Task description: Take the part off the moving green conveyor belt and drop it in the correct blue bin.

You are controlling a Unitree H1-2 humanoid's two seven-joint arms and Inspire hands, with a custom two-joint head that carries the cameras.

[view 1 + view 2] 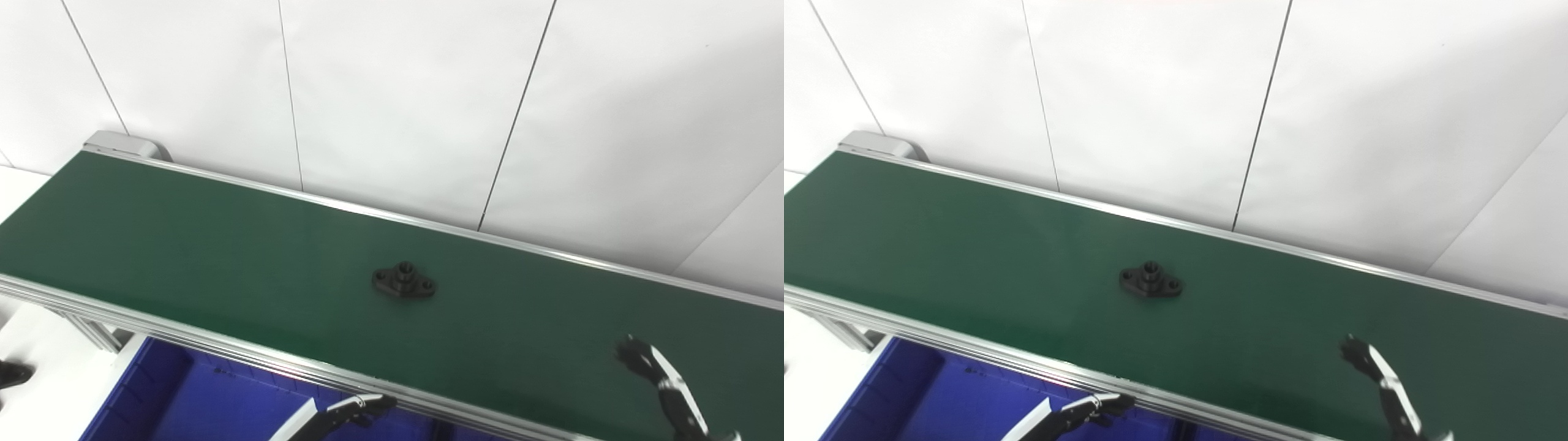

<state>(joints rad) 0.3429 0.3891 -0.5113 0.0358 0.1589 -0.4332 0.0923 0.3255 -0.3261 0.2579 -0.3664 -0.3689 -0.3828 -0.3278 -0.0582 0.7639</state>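
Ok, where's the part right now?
The part lies mid-belt, untouched, up and left of the right hand, beyond the blue bin.

There is one green belt (184, 245), running from far left to near right. One black part (403, 282) lies on it, near the middle. One blue bin (184, 398) sits below the near left edge. Two hands show: one left hand (361, 409) and one right hand (649, 364).

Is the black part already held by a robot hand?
No, the black flanged part lies alone on the green conveyor belt, apart from both hands.
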